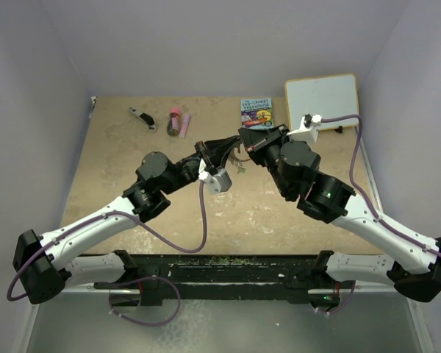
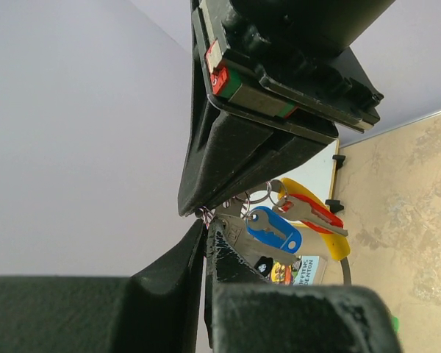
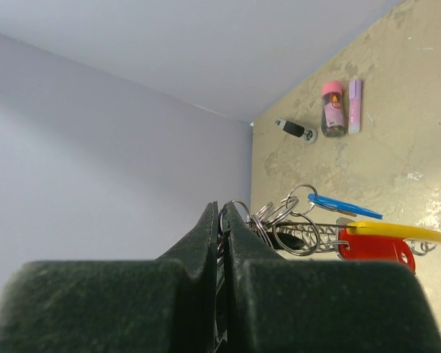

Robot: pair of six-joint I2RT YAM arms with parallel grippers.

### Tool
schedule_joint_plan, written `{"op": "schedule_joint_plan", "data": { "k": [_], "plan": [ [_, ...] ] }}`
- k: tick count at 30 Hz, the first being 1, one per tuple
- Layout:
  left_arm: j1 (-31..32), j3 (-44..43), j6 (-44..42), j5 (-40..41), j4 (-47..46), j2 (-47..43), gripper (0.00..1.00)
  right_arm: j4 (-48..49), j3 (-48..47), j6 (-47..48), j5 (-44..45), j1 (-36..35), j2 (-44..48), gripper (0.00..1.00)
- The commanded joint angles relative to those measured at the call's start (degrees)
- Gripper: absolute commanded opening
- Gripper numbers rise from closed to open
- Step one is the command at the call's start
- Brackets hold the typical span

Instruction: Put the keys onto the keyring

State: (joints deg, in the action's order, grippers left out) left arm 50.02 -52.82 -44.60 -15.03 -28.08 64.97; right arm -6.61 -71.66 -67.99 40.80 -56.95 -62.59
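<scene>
Right gripper (image 3: 222, 215) pinched tight on key bunch (image 3: 300, 237) by a small split ring, left gripper (image 2: 204, 225) pressed together at bunch's edge, blue key (image 3: 345, 206), red key (image 3: 375, 248), yellow-edged keyring (image 3: 394, 231) alongside, mid-air

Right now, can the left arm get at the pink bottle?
Probably not yet: the way to the pink bottle looks free, but the left gripper is shut on the key bunch, which the right gripper also pinches.

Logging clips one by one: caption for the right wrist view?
Right end effector shut on the rings of a blue key and a red key, table behind.
</scene>
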Motion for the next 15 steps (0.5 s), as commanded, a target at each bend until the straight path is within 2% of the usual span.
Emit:
{"op": "schedule_joint_plan", "data": {
  "k": [1,15],
  "plan": [
    [0.23,-3.09,-0.06,-1.54,0.14,-0.42,0.04,3.94,-0.35,-0.85,-0.68,0.08,1.52,0.00],
    [0.22,-7.01,-8.25,0.25,9.25,-0.10,0.04,9.03,2.79,-2.28,-4.74,0.08,4.70,0.00]
  ]
}}
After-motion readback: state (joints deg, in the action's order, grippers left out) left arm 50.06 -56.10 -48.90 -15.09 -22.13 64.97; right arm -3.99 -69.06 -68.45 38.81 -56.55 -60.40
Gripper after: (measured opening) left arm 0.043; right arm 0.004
